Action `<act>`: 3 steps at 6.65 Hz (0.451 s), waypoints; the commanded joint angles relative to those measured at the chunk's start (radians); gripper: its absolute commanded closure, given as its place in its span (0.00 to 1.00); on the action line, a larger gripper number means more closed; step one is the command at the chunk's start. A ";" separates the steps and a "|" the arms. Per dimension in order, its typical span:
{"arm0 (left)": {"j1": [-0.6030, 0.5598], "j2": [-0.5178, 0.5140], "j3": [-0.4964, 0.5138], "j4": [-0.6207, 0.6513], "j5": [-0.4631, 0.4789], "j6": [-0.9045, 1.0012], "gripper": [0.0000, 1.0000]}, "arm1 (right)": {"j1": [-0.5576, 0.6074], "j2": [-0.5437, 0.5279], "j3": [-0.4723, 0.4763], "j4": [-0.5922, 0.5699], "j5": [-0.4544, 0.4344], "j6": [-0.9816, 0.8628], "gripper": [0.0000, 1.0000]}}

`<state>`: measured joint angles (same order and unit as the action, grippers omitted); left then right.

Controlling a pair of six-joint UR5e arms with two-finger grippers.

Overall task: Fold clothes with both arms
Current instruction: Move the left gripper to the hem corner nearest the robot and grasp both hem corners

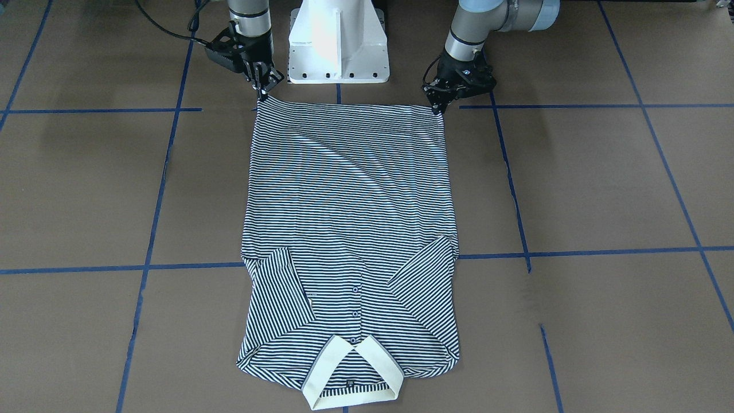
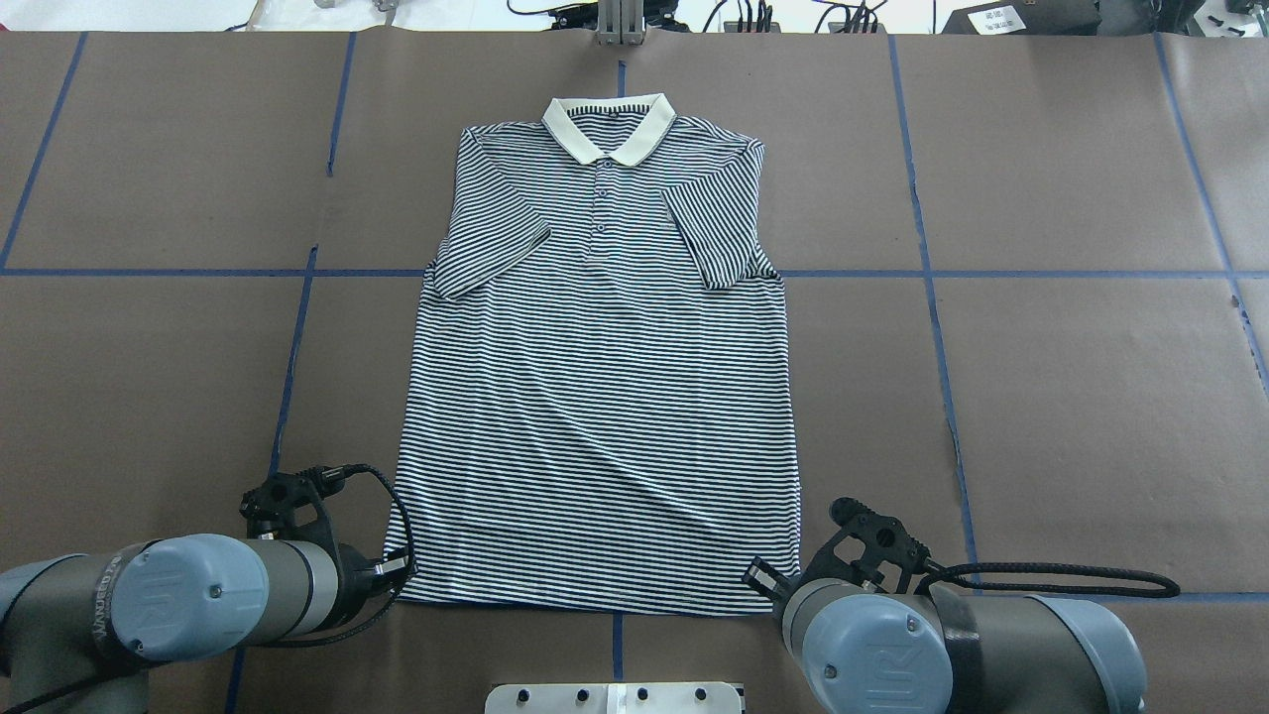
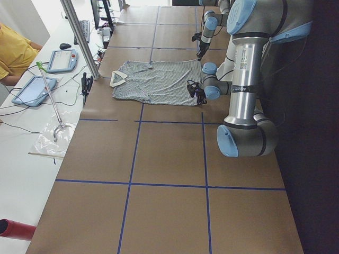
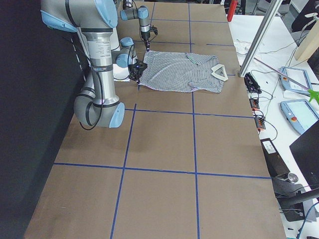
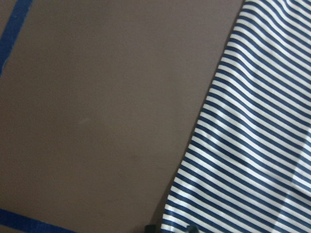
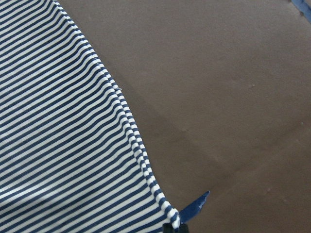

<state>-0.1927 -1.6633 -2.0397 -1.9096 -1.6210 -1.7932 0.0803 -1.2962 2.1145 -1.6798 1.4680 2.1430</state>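
Hem being grasped; fold pending
Right claw pinches one shirt hem corner, left claw (image 1: 440, 108) is closing on the other; next, lift evenly toward far collar (image 1: 379, 368).

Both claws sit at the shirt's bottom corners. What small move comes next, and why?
Probably raise both corners together once the left gripper has closed: only the right gripper seems pinched on the hem of the polo shirt, its sleeves already lie folded in, so the hem goes toward the collar.

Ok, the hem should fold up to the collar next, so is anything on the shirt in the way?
Nothing visible. The left tool and right tool are at the corners of the hem, and the shirt lies bare up to the collar, with only its own sleeves folded in.
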 commanded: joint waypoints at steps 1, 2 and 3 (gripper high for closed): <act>0.002 -0.001 -0.057 0.035 -0.002 -0.005 1.00 | 0.004 -0.002 0.007 0.000 0.000 0.000 1.00; 0.048 -0.001 -0.124 0.096 -0.002 -0.077 1.00 | 0.006 -0.011 0.034 0.000 0.002 0.000 1.00; 0.127 -0.003 -0.189 0.131 0.000 -0.140 1.00 | -0.031 -0.029 0.094 -0.014 0.005 0.002 1.00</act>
<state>-0.1359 -1.6648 -2.1579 -1.8243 -1.6224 -1.8671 0.0760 -1.3085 2.1546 -1.6829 1.4699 2.1433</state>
